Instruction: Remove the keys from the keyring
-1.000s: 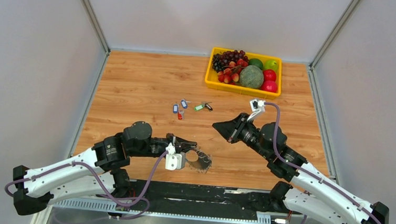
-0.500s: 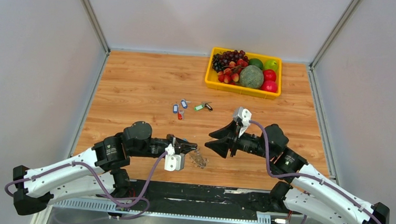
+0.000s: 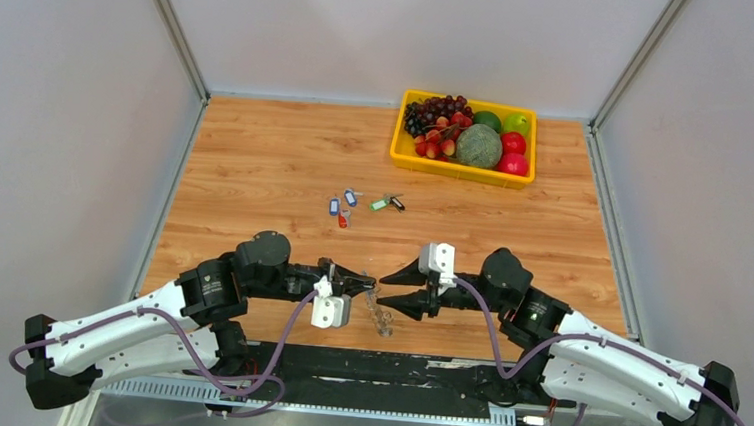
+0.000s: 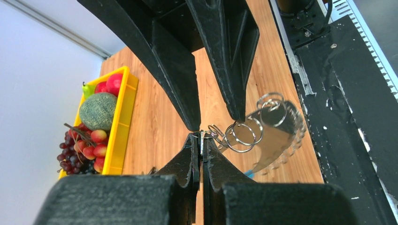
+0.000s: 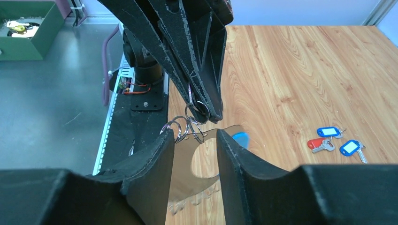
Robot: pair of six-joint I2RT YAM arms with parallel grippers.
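Note:
My left gripper (image 3: 369, 281) is shut on a small silver split ring (image 4: 202, 135) and holds it above the table. A chain of silver rings (image 4: 244, 134) hangs from it with the keyring (image 3: 383, 319), a flat grey jagged hoop (image 4: 281, 140) with a blue section (image 5: 241, 139). My right gripper (image 3: 394, 290) is open, and its fingers (image 4: 176, 75) flank the rings just beyond my left fingertips. In the right wrist view the hoop (image 5: 185, 178) hangs between my open fingers (image 5: 152, 168). Several keys with coloured heads (image 3: 333, 207) lie loose on the table, also in the right wrist view (image 5: 328, 131).
A yellow fruit tray (image 3: 397, 154) with grapes, a melon and apples stands at the back right; it also shows in the left wrist view (image 4: 119, 126). The black base strip (image 3: 392, 369) runs along the near table edge.
My right gripper has swung left and down from mid-table to the rings held by my left gripper, opening around them. The hoop has turned and now hangs edge-on. The left arm has stayed put.

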